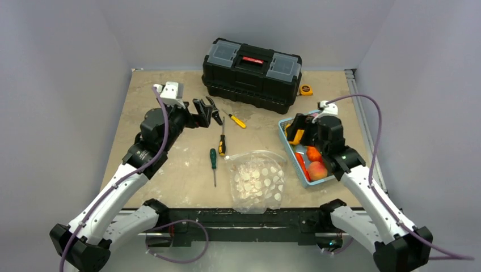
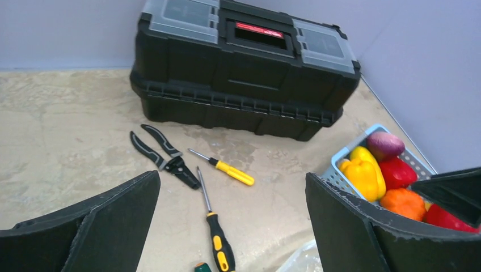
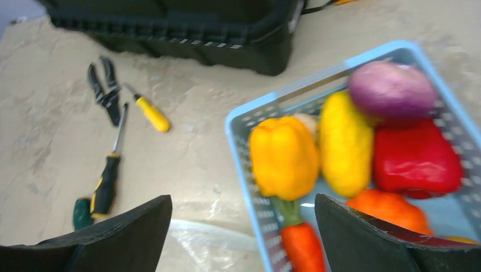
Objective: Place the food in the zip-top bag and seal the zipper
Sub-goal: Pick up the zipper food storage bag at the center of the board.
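The zip-top bag point(image 1: 255, 180), clear with white dots, lies flat near the table's front edge; its far edge shows in the right wrist view point(image 3: 198, 243). I cannot make out the zipper. The food sits in a light blue basket point(image 1: 285, 126): a yellow pepper point(image 3: 283, 156), a purple onion point(image 3: 391, 89), a red pepper point(image 3: 417, 158), a carrot point(image 3: 303, 246) and a peach point(image 1: 317, 170). My right gripper point(image 1: 298, 129) point(image 3: 243, 201) hovers open over the basket's left rim, holding nothing. My left gripper point(image 1: 207, 110) point(image 2: 231, 181) is open and empty above the tools.
A black toolbox point(image 1: 252, 73) stands at the back, with a tape measure point(image 1: 306, 89) to its right. Pliers point(image 2: 161, 154), a yellow screwdriver point(image 1: 237, 120), a black-and-yellow screwdriver point(image 1: 222, 141) and a green-handled one point(image 1: 213, 161) lie left of the bag. Walls enclose three sides.
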Tool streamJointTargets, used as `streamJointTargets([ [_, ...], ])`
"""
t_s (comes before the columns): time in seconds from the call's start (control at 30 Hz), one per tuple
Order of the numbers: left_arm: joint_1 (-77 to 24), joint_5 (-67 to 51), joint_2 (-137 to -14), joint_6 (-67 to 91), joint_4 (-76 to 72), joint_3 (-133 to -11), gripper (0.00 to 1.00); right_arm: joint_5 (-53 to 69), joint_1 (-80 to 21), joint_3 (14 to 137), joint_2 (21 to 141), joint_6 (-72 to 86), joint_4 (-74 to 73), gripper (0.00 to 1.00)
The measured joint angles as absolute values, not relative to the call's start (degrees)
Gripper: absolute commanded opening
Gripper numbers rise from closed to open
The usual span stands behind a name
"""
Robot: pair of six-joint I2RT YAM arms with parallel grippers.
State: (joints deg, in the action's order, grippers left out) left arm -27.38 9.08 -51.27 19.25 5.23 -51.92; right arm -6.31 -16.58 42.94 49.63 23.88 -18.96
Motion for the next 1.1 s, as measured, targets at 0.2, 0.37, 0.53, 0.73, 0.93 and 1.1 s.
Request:
streamJointTargets([
  [0.2, -29.7, 8.8, -51.6, 19.0, 5.6, -52.1, 1.00, -9.7, -29.4, 43.4, 52.6, 26.5, -18.3, 0.99],
  [0.37, -28.8, 8.8, -52.0, 20.6, 7.3, -53.3, 1.00, -8.8, -35.4, 43.1, 53.7, 27.9, -17.0, 0.99],
  [0.53, -25.6, 2.0, -53.7, 20.8, 8.4, -53.7, 1.00, -4.7, -40.6, 38.6, 53.6, 29.8, -11.5, 0.99],
  [0.73, -25.5, -10.2, -63.1, 20.4, 12.1, -59.1, 1.00, -3.5, -45.2, 35.9, 57.2, 32.0, -8.7, 0.99],
  [0.93, -25.6, -19.0, -71.9, 20.4, 16.8, -64.2, 1.00, -10.1, -46.8, 35.8, 64.4, 35.0, -10.3, 0.99],
  [1.1, -26.4, -23.7, -77.9, 20.4, 21.4, -68.1, 1.00, -18.6, -46.8, 36.0, 68.7, 40.4, -16.4, 0.99],
])
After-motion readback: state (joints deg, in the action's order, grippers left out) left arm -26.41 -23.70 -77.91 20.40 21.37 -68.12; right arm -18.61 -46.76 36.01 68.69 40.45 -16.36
